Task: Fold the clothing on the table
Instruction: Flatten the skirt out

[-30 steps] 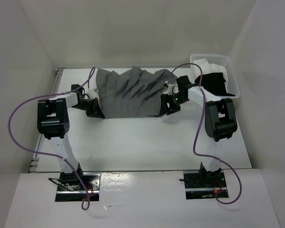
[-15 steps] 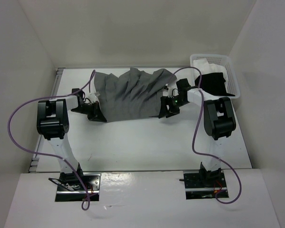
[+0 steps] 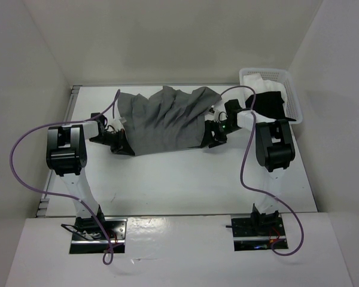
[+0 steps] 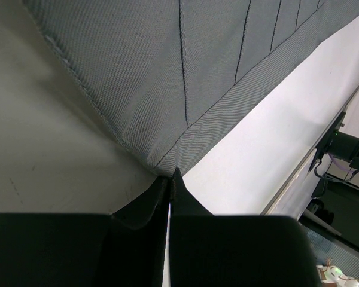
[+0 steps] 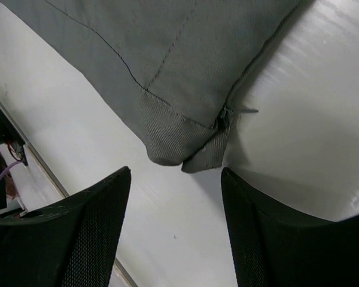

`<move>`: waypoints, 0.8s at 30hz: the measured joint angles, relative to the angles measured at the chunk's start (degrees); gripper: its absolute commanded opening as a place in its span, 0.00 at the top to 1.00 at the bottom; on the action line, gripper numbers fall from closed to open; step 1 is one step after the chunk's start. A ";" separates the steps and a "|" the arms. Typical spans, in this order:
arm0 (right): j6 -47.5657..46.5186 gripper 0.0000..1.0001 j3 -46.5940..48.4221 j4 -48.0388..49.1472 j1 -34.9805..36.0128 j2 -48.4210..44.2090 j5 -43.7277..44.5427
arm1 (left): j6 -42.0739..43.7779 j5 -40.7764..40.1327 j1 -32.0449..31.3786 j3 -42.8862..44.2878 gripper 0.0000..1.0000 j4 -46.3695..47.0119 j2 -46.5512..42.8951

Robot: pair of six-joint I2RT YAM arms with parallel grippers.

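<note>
Two tools sat at the near corners of the skirt, one on each side, and you had them in different states. Your left tool was clenched on the skirt: in the left wrist view its tips met with no gap, right where the hemmed corner of the grey cloth ran down into them, the stitched pleat lines fanning away from that point. Your right tool was released. In the right wrist view its two fingers stood well apart, and the other corner of the skirt, with a small fold of hem and a loose thread, lay on the surface just ahead of the gap between them, not pinched by either.

From above, the skirt was spread across the far half of the white surface, its pleats running away from you and bunching toward the far edge. At the far right corner stood a white basket with a white garment in it and a black garment hanging over its near rim, just beside your right arm.
</note>
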 measured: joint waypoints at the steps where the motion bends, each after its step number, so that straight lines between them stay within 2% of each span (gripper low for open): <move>1: 0.00 0.33 0.48 0.00 0.00 0.42 -0.35 | 0.04 0.00 0.00 0.00 1.00 -0.09 0.00; 6: 0.52 0.34 3.85 -0.09 0.00 3.26 -2.51 | 0.17 0.00 0.00 -0.04 1.00 -0.33 0.00; 10: 0.87 0.40 5.20 -0.02 0.00 4.57 -3.32 | 0.72 0.00 0.00 -0.07 1.00 -0.76 0.00; 15: 1.05 0.54 5.38 0.11 -0.15 5.53 -3.80 | 1.33 0.02 0.00 -0.07 1.00 -1.03 -0.02; 20: 1.03 0.62 5.38 0.15 -0.26 6.05 -3.80 | 1.36 0.02 0.00 -0.07 1.00 -1.09 -0.02; 23: 1.03 0.74 5.40 0.17 -0.26 6.45 -3.82 | 1.36 0.02 0.00 -0.09 1.00 -1.14 -0.02; 24: 1.03 0.82 5.51 0.11 -0.26 6.82 -4.15 | 1.36 0.02 0.00 -0.09 1.00 -1.14 -0.02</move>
